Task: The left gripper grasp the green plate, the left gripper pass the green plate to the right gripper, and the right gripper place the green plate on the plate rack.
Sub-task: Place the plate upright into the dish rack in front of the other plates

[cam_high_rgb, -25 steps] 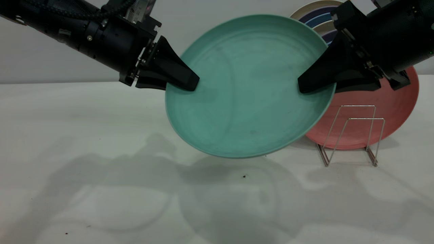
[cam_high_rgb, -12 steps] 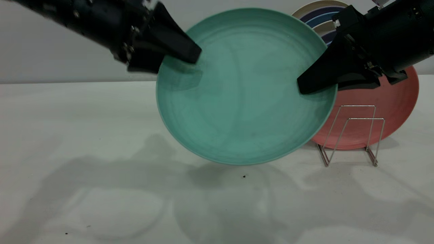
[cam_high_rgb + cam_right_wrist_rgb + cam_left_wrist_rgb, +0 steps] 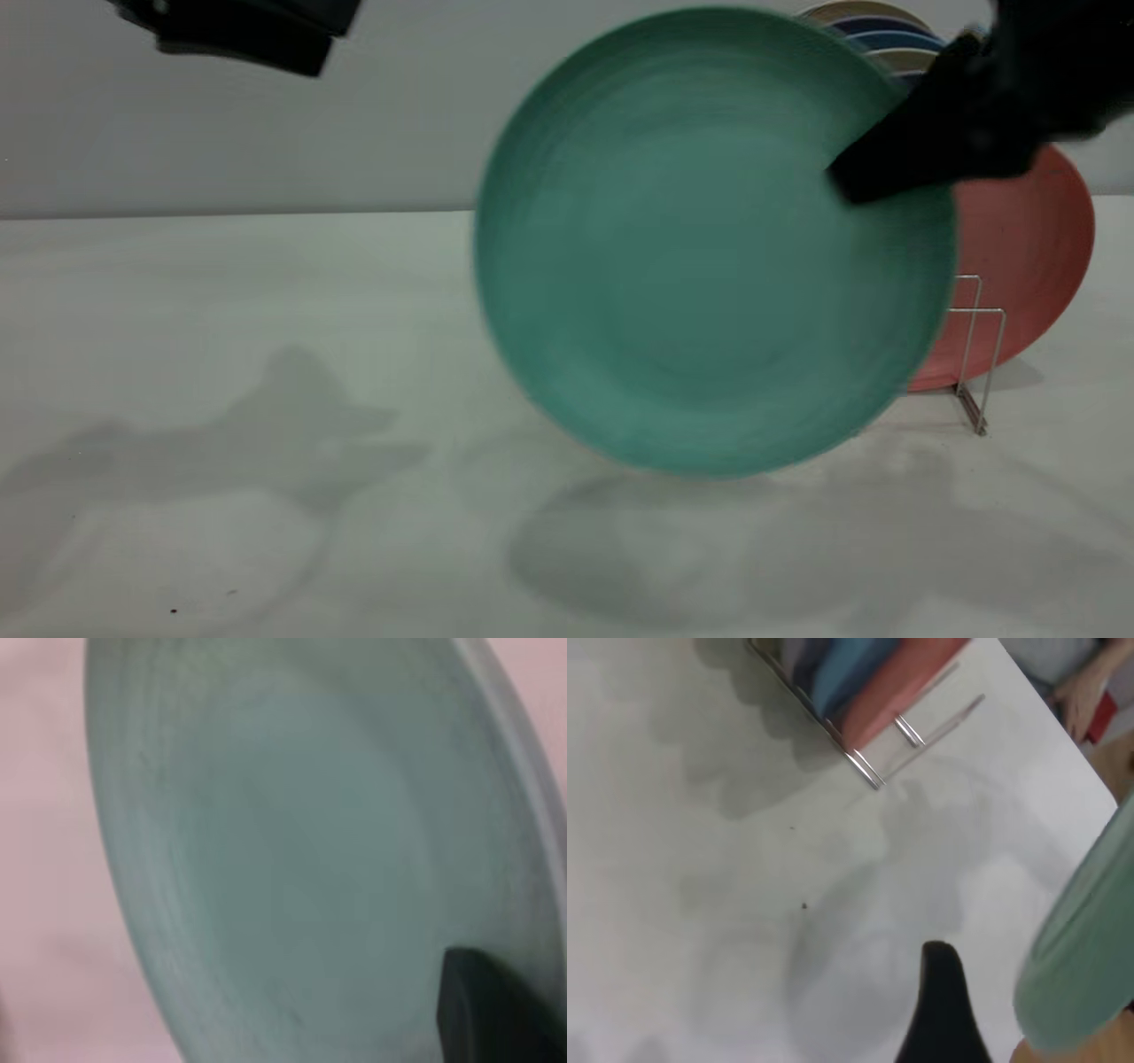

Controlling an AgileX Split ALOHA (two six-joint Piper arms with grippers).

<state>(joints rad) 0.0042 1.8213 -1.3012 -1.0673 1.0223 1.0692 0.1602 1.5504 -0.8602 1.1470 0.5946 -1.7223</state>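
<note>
I see right gripper [image 3: 864, 182] clamped on green plate [image 3: 709, 257] at plate's 2 o'clock rim. Plate upright, face to camera, off table [image 3: 221, 354], hiding most of rack [image 3: 979, 354]. Pink plate [image 3: 1028, 257] in rack just behind; blue plates [image 3: 890, 40] farther back. Left gripper [image 3: 310, 40] at frame's 11 o'clock, well apart from plate; it's open.

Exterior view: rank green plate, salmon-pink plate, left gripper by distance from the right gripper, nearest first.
From the right gripper:
1. green plate, held at its right rim.
2. salmon-pink plate, just behind, standing in the plate rack.
3. left gripper, far off at upper left.
</note>
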